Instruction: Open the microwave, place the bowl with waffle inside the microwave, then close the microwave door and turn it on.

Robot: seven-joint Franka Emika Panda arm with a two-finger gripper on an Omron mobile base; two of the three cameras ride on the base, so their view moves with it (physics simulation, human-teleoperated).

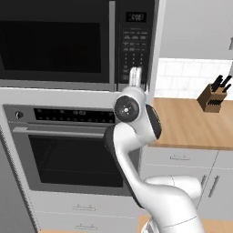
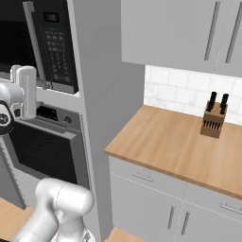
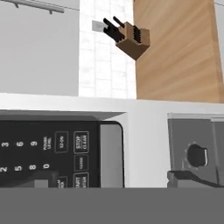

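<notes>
**Ana:** Pincer (image 1: 135,72) is hanging released, jaws spread wide, nothing between them. It is hovering right in front of the lower end of the keypad.

**Ben:** Going big to small, then. The microwave (image 1: 59,43) is sitting built into the tall unit, directly above the oven (image 1: 68,150). That is where the action is happening.

**Ana:** The door (image 1: 52,45) is sitting shut, flush with the frame. Its dark glass is giving nothing away, so I cannot tell whether anything is inside.

**Ben:** So how far along are we judging this?

**Ana:** Hard call. With the door closed, we are either looking at the very start, with opening, loading, closing and starting all left, or at the last step. The hand being at the keypad (image 1: 133,50), not the handle (image 1: 112,43), is leaning me towards the button press.

**Ben:** In the hand view the keys (image 3: 81,142) are showing close up, the stop key among them. The arm is needing only a short reach, I reckon.
</notes>
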